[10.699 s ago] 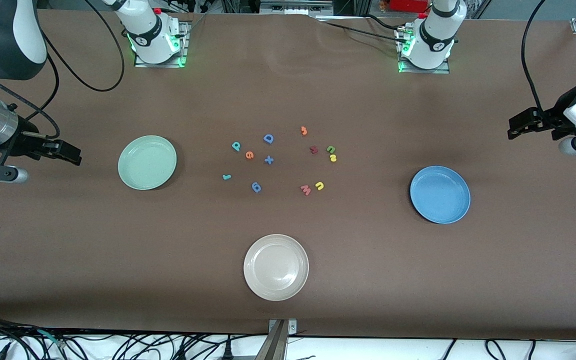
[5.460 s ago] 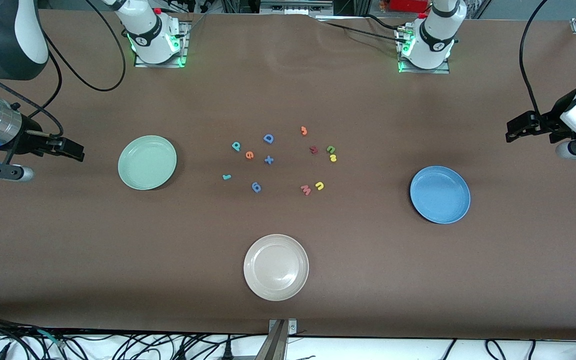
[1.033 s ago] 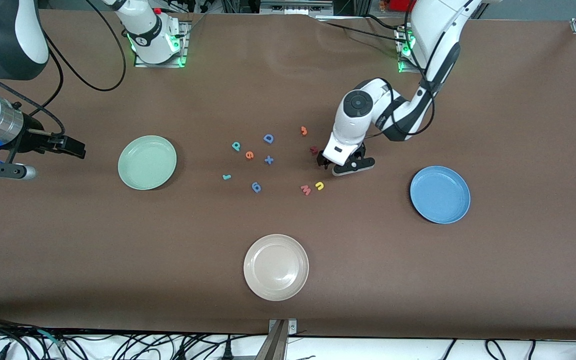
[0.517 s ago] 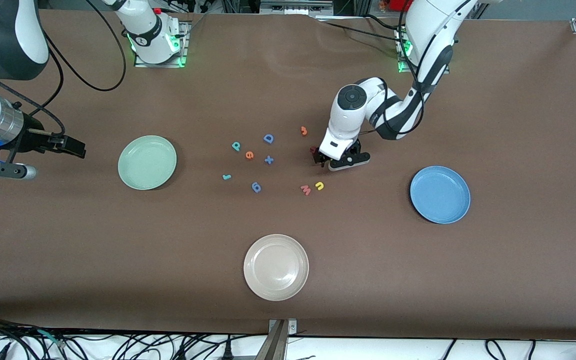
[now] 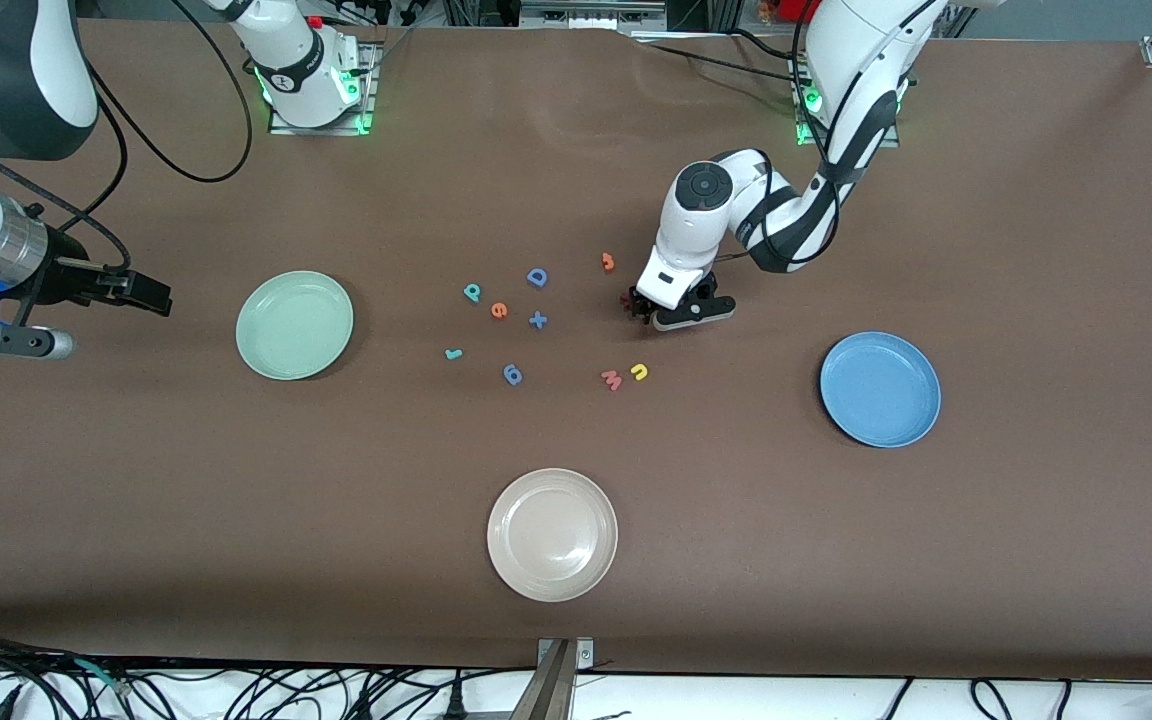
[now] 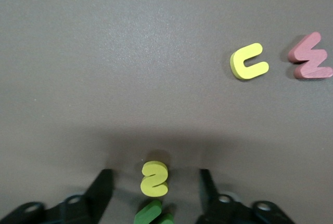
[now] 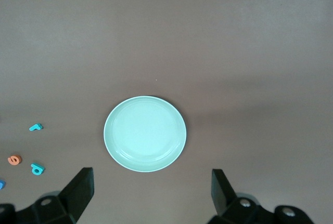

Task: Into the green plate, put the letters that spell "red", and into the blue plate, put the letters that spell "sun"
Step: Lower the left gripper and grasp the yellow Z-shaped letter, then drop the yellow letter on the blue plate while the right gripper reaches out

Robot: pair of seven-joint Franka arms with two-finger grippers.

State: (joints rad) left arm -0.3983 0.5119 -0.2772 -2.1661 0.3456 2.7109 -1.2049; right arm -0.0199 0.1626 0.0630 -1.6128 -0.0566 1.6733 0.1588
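Observation:
My left gripper (image 5: 648, 315) is down at the table, open, its fingers (image 6: 101, 187) on either side of the yellow "s" (image 6: 154, 178) without touching it. The green "n" (image 6: 153, 213) lies just against the "s". The yellow "u" (image 5: 639, 372) lies nearer the front camera. The teal "d" (image 5: 472, 292), orange "e" (image 5: 499, 310) and teal "r" (image 5: 453, 353) lie toward the green plate (image 5: 294, 325). The blue plate (image 5: 880, 389) sits at the left arm's end. My right gripper (image 5: 151, 297) waits open in the air beside the green plate (image 7: 144, 133).
A dark red letter (image 5: 626, 299) lies right beside the left gripper. A pink "W" (image 5: 612, 379) lies next to the "u". An orange "3" (image 5: 608, 262), a blue "D" (image 5: 536, 277), a blue plus (image 5: 537, 320) and another blue piece (image 5: 512, 374) lie among the letters. A cream plate (image 5: 552, 534) sits nearest the front camera.
My left gripper has come across from the right side of the front view to the letters and down to the table. The right arm has not moved.

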